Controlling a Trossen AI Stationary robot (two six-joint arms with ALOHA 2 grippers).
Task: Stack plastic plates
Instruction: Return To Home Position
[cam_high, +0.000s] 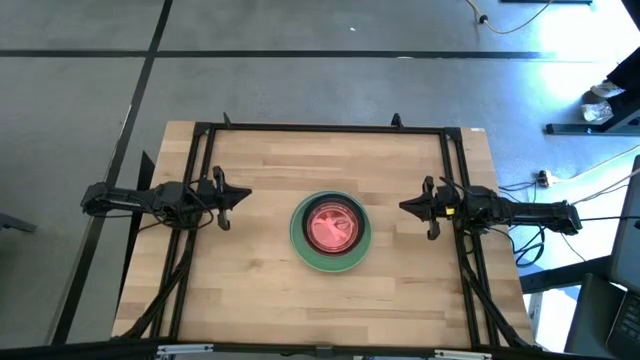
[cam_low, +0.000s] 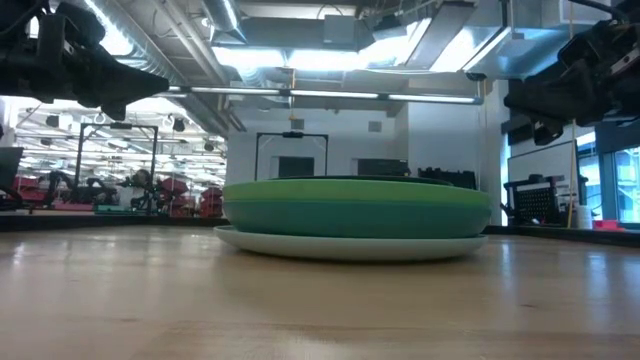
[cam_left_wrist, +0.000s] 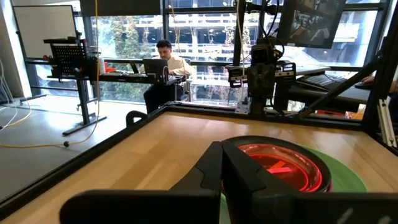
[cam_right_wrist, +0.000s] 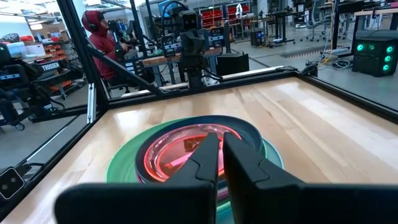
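The plastic plates (cam_high: 330, 232) stand as one stack in the middle of the table. A small pink-red plate (cam_high: 332, 224) lies on top inside a dark rim, with a green rim (cam_high: 298, 240) around it. The low view shows green (cam_low: 355, 190) over teal (cam_low: 355, 216), and a pale plate (cam_low: 350, 246) resting on the wood. Other plates are hidden inside the stack. My left gripper (cam_high: 245, 195) (cam_left_wrist: 222, 155) hovers shut to the stack's left. My right gripper (cam_high: 403, 207) (cam_right_wrist: 221, 146) hovers shut to its right. Both point at the stack (cam_left_wrist: 280, 165) (cam_right_wrist: 180, 152).
A black metal frame (cam_high: 320, 127) runs along the table's far edge and both sides. Bare wood (cam_high: 260, 290) lies all round the stack. Beyond the table a person (cam_left_wrist: 165, 62) sits at a desk, and another person (cam_right_wrist: 99, 34) in a red hood sits on the other side.
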